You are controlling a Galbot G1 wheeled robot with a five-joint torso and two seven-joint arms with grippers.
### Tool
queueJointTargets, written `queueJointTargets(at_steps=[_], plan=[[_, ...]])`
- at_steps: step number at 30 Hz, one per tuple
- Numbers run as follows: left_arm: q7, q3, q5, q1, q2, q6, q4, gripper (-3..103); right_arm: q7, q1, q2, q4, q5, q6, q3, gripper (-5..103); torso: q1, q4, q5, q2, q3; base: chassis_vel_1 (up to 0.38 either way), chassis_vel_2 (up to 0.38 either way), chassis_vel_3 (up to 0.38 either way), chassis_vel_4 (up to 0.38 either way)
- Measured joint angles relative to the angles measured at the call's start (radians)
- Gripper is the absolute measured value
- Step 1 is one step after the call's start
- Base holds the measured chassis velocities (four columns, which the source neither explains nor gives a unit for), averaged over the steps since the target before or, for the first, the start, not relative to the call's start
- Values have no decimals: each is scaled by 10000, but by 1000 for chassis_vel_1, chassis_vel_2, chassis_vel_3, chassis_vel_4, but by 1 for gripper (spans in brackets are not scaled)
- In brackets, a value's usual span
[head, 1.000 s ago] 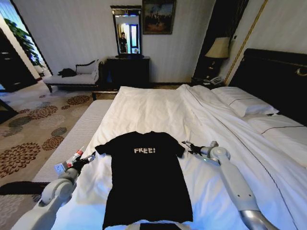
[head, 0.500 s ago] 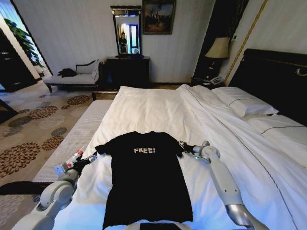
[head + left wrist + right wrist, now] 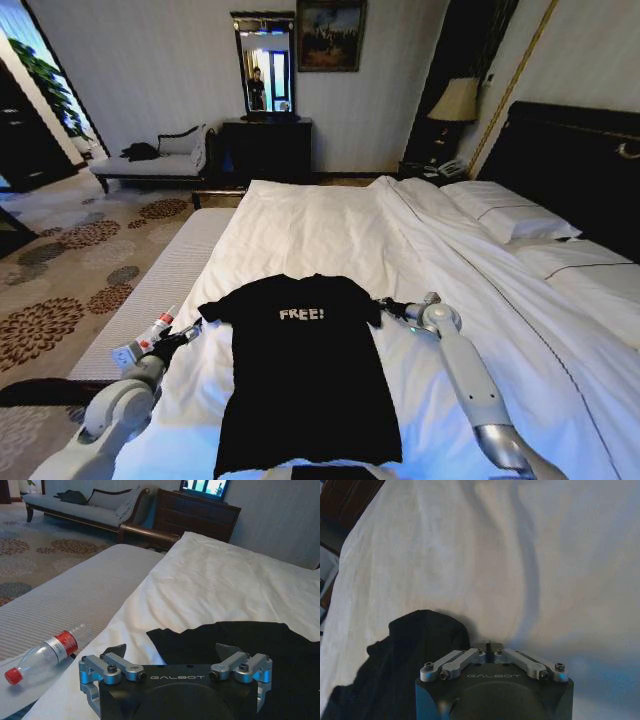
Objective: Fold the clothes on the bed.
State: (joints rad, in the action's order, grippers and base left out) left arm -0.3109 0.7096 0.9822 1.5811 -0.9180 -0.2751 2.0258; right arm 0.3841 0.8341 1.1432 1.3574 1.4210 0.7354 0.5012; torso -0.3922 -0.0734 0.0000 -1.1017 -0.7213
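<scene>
You are looking at a soft, limp black T-shirt (image 3: 305, 375) lying flat on the near bed (image 3: 330, 225), left hand (image 3: 185, 333) spread apart beside its left sleeve, right hand (image 3: 383, 307) pinched together at the right sleeve, the likely hold.

Patterned carpet (image 3: 70, 270); pale chaise (image 3: 155, 160); dark dresser (image 3: 266, 148); lamp (image 3: 456, 102)

This is a hotel bedroom. A large bed (image 3: 330, 225) with white sheets, pillows (image 3: 505, 210) and a tall dark headboard (image 3: 575, 165) fills it, with a bedside lamp (image 3: 455, 100), a framed painting (image 3: 330, 35), a mirror (image 3: 265, 65) over a dark dresser (image 3: 265, 150), a chaise (image 3: 155, 160) and flower-patterned carpet (image 3: 60, 270).
</scene>
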Motion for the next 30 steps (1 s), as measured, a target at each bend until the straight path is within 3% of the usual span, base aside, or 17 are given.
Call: queueJointTargets(at_steps=[16,21,30], plan=[[149,463,-4,309,-168,28,195,100,-455,525,-532,1888,-1188,-26,-825,0,0,-1,0,0,0,0,0,0,0],[187,551,-4,360,-239,43,212,100,-731,688,-853,3157,-1998,-344,-1672,0,0,0,-2,0,0,0,0,0,0],[367,978,16,689,-321,71,304,100,-1418,457,-1049,3500,-3783,-969,-3323,0,0,1,-1,0,0,0,0,0,0]])
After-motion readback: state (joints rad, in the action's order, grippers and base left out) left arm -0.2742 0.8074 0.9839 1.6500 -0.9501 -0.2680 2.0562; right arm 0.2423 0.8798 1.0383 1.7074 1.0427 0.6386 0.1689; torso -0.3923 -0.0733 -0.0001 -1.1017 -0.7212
